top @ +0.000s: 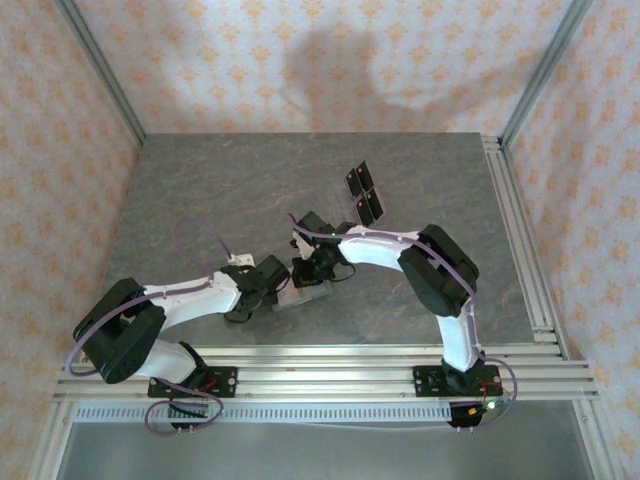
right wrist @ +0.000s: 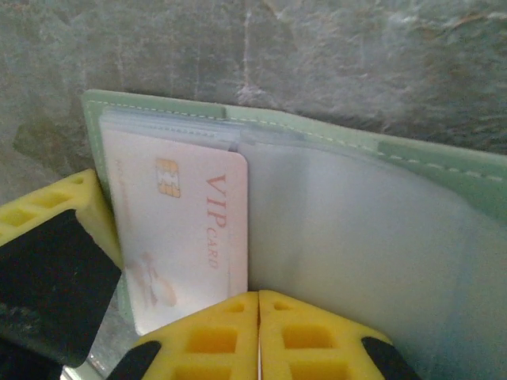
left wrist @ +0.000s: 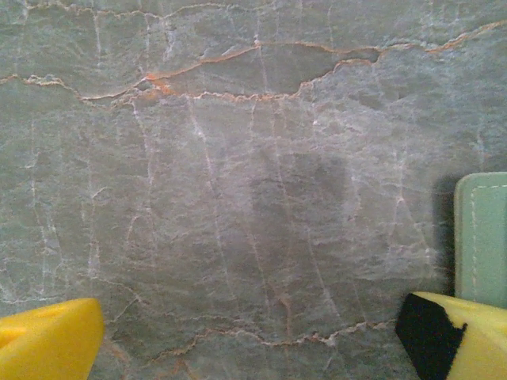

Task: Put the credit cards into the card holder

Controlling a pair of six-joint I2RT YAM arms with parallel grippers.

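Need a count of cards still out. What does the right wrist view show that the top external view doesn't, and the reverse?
Right wrist: a pale VIP card sits in a clear sleeve of the open card holder, with the right claw shut close by the card. Top external: a black panelled object stands farther out on the table. Both: the card holder and the right claw.

The sage-green card holder (right wrist: 444, 168) lies open mid-frame, a pale pink VIP card (right wrist: 186, 229) tucked in its left clear pocket, while a black panelled object stands right of upper centre.
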